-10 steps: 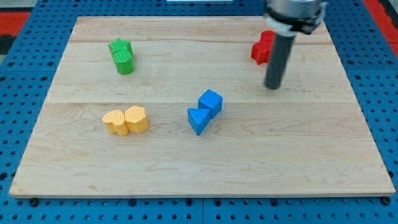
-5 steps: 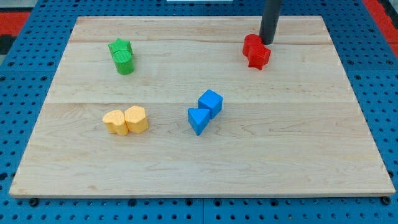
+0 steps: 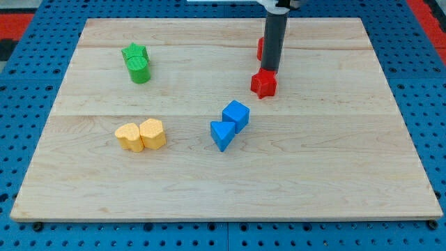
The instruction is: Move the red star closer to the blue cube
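The red star (image 3: pixel 263 84) lies right of the board's centre, up and to the right of the blue cube (image 3: pixel 236 114), with a small gap between them. My tip (image 3: pixel 270 70) touches the star's upper edge, the rod rising towards the view's top. A second red block (image 3: pixel 260 49) is mostly hidden behind the rod. A blue triangular block (image 3: pixel 222 134) touches the cube's lower left side.
A green star (image 3: pixel 135 53) and a green cylinder (image 3: pixel 139 70) sit together at the upper left. Two yellow blocks (image 3: pixel 128 137) (image 3: pixel 152 133) sit side by side at the lower left. The wooden board (image 3: pixel 334 174) rests on a blue pegboard (image 3: pixel 28 104).
My tip moved from above the red pair down and left, pushing the red star away from the other red block towards the blue cube. The blue, green and yellow blocks have not moved.
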{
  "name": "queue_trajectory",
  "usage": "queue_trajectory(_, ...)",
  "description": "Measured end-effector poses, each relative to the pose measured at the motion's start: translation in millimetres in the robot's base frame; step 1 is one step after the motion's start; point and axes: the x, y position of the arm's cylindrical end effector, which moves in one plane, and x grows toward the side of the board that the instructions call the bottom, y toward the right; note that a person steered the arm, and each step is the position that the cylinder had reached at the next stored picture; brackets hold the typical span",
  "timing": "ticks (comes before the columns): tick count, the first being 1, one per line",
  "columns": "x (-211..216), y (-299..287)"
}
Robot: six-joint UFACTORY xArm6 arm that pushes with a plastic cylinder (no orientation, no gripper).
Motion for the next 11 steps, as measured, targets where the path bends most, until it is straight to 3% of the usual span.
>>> queue_trajectory(2,20.6,-8.3)
queue_trajectory(5,38.2,42.5)
queue_trajectory(11,34.5,-3.7)
